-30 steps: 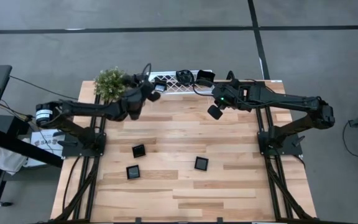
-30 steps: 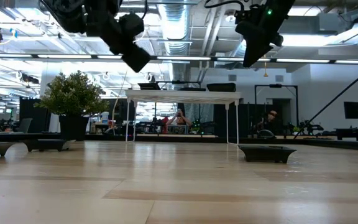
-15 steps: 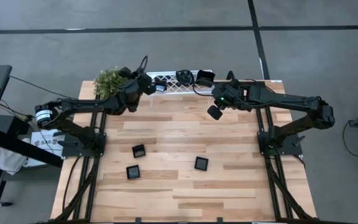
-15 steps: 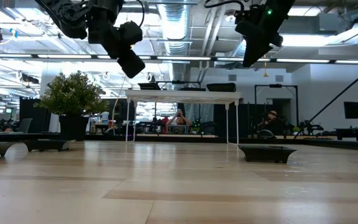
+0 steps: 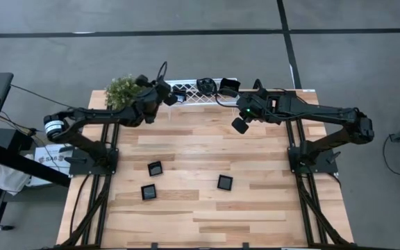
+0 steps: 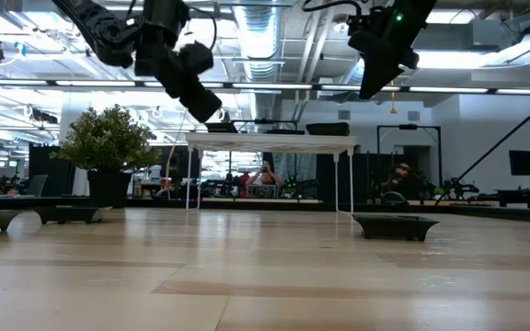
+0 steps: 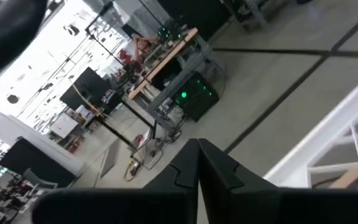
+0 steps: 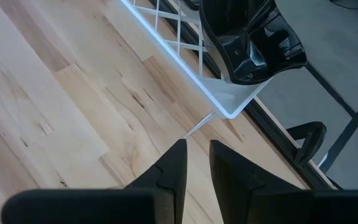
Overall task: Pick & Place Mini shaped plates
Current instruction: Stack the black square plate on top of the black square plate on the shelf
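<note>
Three mini shaped plates, small glossy black squares, lie on the wooden table: one, another and a third. More black plates sit on the white lattice rack at the back: a wavy one, a larger one, and a small one at its left end. My left gripper hovers just beside that left end, shut and empty. In front of the rack's right part my right gripper hangs with a narrow gap and nothing in it.
A potted green plant stands at the back left corner, close to the left arm. In the low view the rack stands on thin legs, and one plate lies at the right.
The left gripper has moved back toward the rack's left end and closed its fingers on nothing. The right arm has stayed still.
</note>
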Motion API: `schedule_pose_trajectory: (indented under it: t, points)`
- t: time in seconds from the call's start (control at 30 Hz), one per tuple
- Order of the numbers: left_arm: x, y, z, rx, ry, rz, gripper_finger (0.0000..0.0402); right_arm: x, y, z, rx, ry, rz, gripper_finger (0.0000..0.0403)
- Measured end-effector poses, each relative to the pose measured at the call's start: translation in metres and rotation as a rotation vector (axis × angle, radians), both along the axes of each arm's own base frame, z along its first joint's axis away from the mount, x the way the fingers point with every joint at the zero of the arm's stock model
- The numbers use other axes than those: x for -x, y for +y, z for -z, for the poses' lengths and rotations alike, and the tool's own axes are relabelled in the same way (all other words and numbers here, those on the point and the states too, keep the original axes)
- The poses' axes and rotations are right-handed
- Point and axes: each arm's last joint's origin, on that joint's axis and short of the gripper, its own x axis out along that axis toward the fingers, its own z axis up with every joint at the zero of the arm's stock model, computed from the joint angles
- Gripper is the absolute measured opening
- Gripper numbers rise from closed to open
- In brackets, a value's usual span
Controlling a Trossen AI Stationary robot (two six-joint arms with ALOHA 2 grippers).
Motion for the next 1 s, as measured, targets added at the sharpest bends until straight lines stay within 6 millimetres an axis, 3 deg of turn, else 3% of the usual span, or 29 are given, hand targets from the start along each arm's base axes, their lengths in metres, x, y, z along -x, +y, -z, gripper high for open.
schedule_pose_trajectory:
  t: [0.27, 0.63, 1.0]
  points:
    - [0.0012, 0.0108, 0.0062, -0.004, -0.036, -0.037, 0.0007, -0.0001, 0.0001, 0.0000, -0.002, 0.000, -0.002, 0.0064]
    - [-0.0047, 0.0079, 0.0053, 0.065, -0.236, 0.108, 0.0008, -0.0001, 0.0000, 0.0001, -0.002, 0.000, -0.001, 0.0064]
    - [-0.0011, 0.0088, 0.0035, 0.000, -0.135, -0.017, 0.0007, 0.0000, 0.0001, 0.0001, -0.002, 0.000, -0.001, 0.0064]
